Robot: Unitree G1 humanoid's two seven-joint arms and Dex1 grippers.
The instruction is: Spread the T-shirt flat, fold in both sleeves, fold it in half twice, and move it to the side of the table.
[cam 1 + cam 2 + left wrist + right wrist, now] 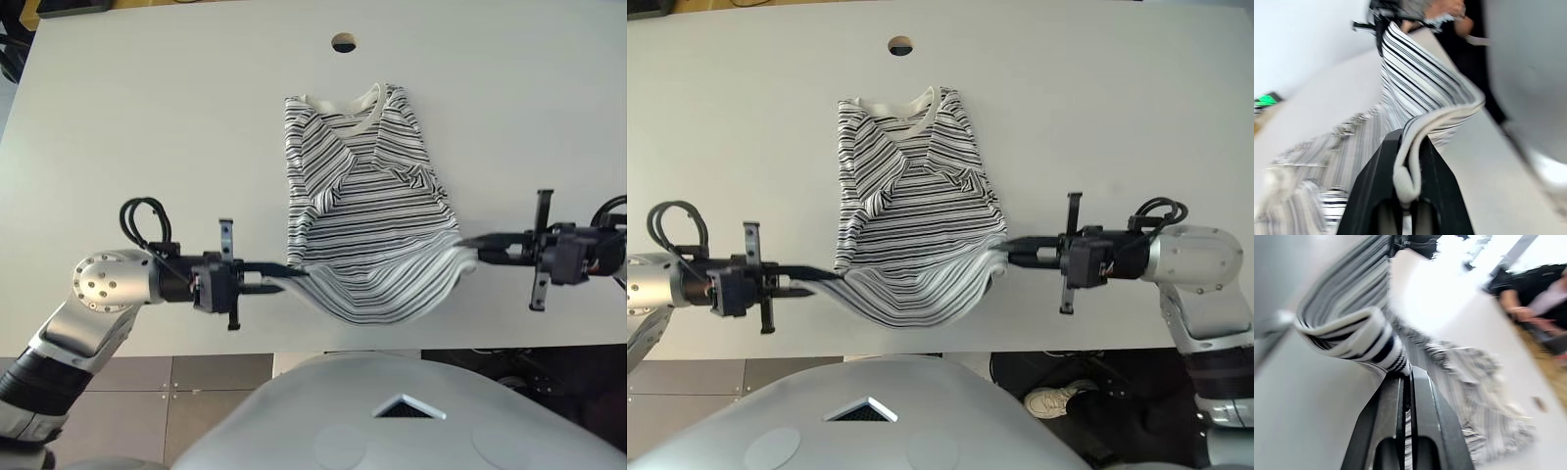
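The left pincer [286, 274] is clenching one hem corner of the T-shirt [367, 186] and the right pincer [478, 245] is clenching the other, so the hem is sagging between them. The rest is lying on the tabletop [147, 127] beyond both, with the sleeves already tucked in. For a clean half-fold, both pincers should be travelling level and together toward the collar [348, 106], pulling the hem taut and landing it squarely there.
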